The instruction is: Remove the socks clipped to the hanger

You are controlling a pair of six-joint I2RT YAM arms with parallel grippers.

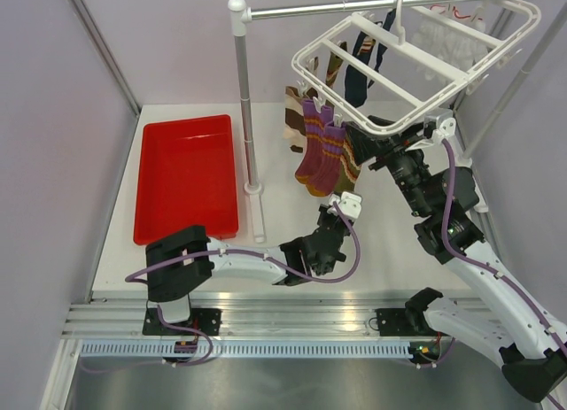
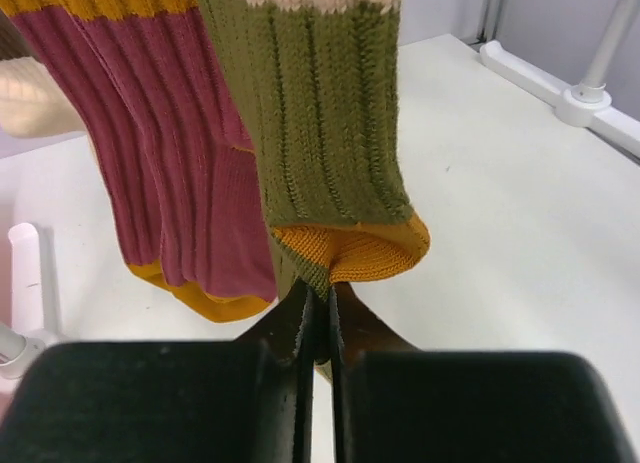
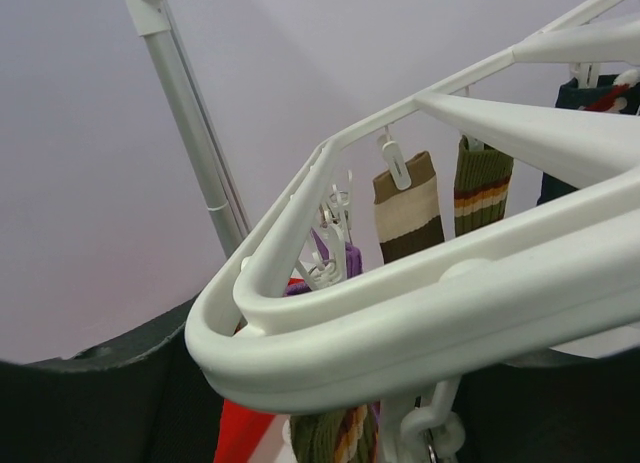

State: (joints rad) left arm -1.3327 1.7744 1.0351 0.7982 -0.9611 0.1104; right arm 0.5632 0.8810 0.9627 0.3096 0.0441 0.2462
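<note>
Pinching olive sock (image 2: 320,113) at its orange toe, left gripper (image 2: 318,313) nearly closed; right gripper (image 1: 383,131) straddles hanger (image 3: 400,323) rim, hold unclear.

At the right wrist, the right tool (image 3: 335,413) shows only as dark blurs either side of the hanger (image 3: 400,323) rim; contact cannot be told. From above, the hanger hides its tips, and the white socks (image 1: 447,42) blur. The olive sock's (image 2: 320,113) toe edge vanishes between the left tool's (image 2: 318,301) closed fingers; its top is cut off.

Left pincer (image 2: 320,299) — tips together
</note>
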